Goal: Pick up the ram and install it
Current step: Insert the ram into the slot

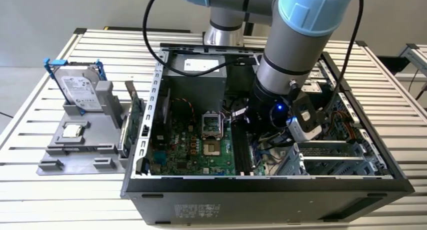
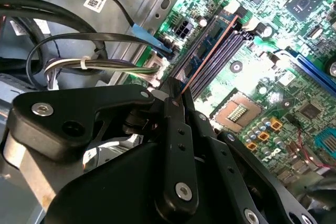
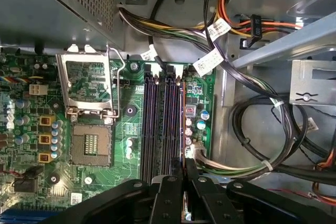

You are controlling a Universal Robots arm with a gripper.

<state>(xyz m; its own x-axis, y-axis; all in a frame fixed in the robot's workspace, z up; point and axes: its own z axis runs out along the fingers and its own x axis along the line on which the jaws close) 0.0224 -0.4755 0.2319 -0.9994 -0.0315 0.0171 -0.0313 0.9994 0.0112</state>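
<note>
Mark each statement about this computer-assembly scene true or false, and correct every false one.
1. The gripper holds the ram edge-on over the memory slots. True.
2. The processor socket has a cooler mounted on it. False: the socket is bare, with its frame open.
3. The hard drive sits inside the computer case. False: it stands in the grey holder outside the case, on the exterior view's left.
4. The arm reaches down into the open case. True.
5. The ram lies flat on the table. False: it is in the gripper, above the motherboard.
</note>
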